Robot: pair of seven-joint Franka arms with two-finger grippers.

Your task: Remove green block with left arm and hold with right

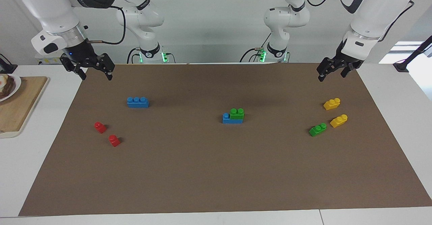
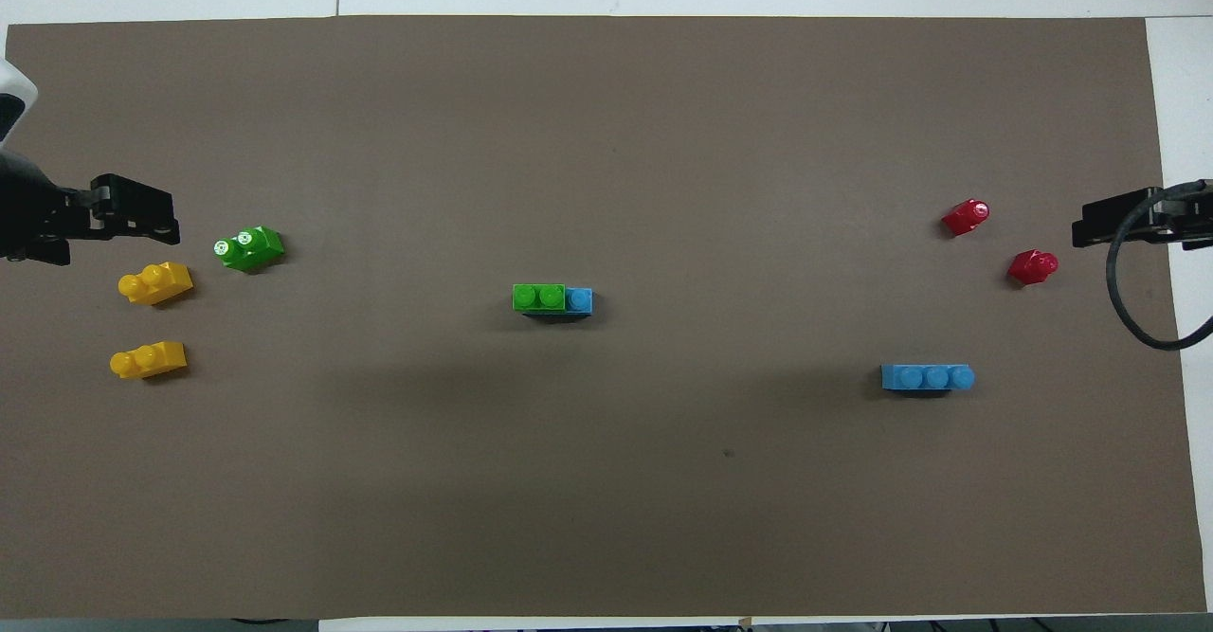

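A green block (image 1: 237, 113) (image 2: 538, 297) with two studs sits stacked on a blue brick (image 1: 231, 120) (image 2: 579, 301) in the middle of the brown mat. A second green block (image 1: 317, 129) (image 2: 249, 248) lies loose toward the left arm's end, beside the yellow bricks. My left gripper (image 1: 332, 74) (image 2: 156, 217) is open and empty, raised over the mat's edge at the left arm's end. My right gripper (image 1: 95, 73) (image 2: 1090, 226) is open and empty, raised over the mat's edge at the right arm's end. Both are well apart from the stack.
Two yellow bricks (image 1: 331, 104) (image 1: 339, 120) lie below the left gripper. A lone blue three-stud brick (image 1: 138, 102) and two small red pieces (image 1: 100, 127) (image 1: 114, 140) lie toward the right arm's end. A wooden board (image 1: 23, 100) with a plate stands off the mat there.
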